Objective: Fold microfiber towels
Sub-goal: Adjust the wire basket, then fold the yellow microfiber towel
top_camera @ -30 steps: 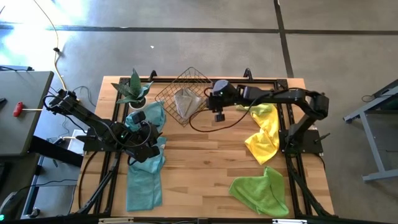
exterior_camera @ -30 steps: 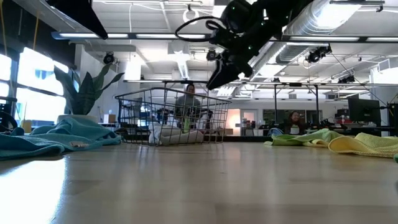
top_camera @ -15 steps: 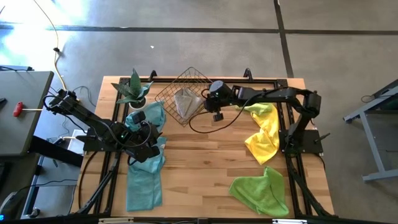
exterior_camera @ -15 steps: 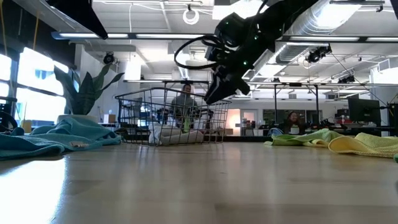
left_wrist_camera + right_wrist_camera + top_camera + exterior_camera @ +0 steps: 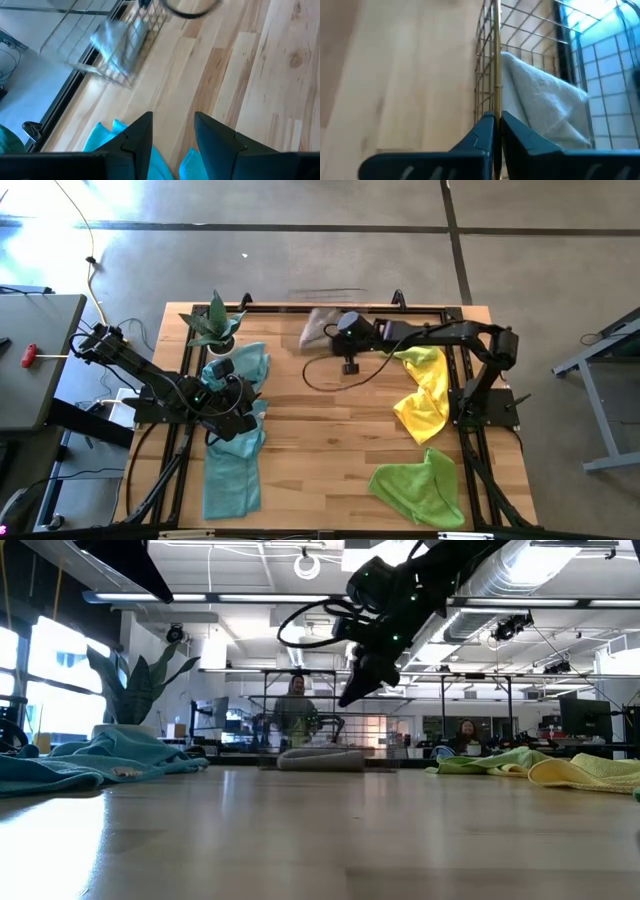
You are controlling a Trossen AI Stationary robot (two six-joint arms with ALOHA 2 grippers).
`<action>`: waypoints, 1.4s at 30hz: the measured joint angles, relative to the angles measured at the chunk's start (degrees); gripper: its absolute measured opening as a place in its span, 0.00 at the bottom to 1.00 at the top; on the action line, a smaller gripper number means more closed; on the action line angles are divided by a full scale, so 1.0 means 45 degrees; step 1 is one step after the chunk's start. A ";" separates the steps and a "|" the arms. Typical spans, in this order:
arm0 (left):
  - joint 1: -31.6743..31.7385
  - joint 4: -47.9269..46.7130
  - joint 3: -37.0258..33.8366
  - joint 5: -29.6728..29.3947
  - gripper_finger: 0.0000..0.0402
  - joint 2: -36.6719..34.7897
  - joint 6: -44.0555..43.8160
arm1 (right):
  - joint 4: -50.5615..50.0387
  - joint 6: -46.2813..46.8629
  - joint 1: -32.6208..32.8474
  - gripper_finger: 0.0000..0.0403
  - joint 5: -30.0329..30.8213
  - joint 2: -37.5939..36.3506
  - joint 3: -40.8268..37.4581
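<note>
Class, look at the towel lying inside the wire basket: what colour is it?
The towel in the wire basket is pale grey. The right wrist view shows it best.

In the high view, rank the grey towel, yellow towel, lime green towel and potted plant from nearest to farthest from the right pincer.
From the right pincer, at the table's far middle:
1. Grey towel, right beside it, blurred.
2. Yellow towel, to its right, by the right arm's base.
3. Potted plant, at the far left corner.
4. Lime green towel, at the near right corner.
</note>
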 joint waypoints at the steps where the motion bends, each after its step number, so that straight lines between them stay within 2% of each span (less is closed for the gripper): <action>1: -0.0003 -0.0024 0.0000 0.0009 0.33 0.0000 0.0002 | -0.0303 0.0559 0.0012 0.03 0.0151 -0.0107 -0.0020; 4: -0.0005 -0.0046 0.0000 0.0051 0.33 0.0000 0.0159 | -0.0552 0.1397 0.0061 0.02 0.0408 -0.0224 -0.0025; 9: 0.0000 -0.0037 0.0000 0.0015 0.33 -0.0005 0.0452 | -0.0742 0.1195 0.0153 0.02 0.0029 -0.0306 -0.0025; 16: -0.0005 -0.0037 0.0000 0.0042 0.33 0.0000 0.0447 | -0.1230 0.0863 0.0588 0.14 0.0067 -0.0331 -0.0025; 22: 0.0000 -0.0031 0.0000 0.0046 0.33 0.0000 0.0443 | -0.1681 0.0870 0.1129 0.25 0.1577 -0.0602 0.0174; 27: -0.0002 -0.0025 0.0000 0.0047 0.33 0.0000 0.0430 | -0.3273 0.1345 0.1742 0.28 0.2475 -0.1283 0.1301; 30: -0.0005 -0.0012 0.0000 0.0051 0.33 0.0000 0.0437 | -0.5078 0.3327 0.2145 0.28 0.2188 -0.1654 0.2144; 37: 0.0000 0.0040 0.0000 0.0251 0.33 0.0000 0.0196 | -0.9811 0.8725 0.4008 0.28 -0.0502 -0.2497 0.2415; 39: -0.0005 0.0045 0.0000 0.0270 0.33 0.0000 0.0199 | -1.0650 1.0230 0.4852 0.28 -0.0606 -0.2705 0.1941; 42: 0.0000 0.0051 0.0000 0.0265 0.33 0.0000 0.0192 | -1.0864 1.2321 0.6079 0.28 -0.0069 -0.2884 0.0876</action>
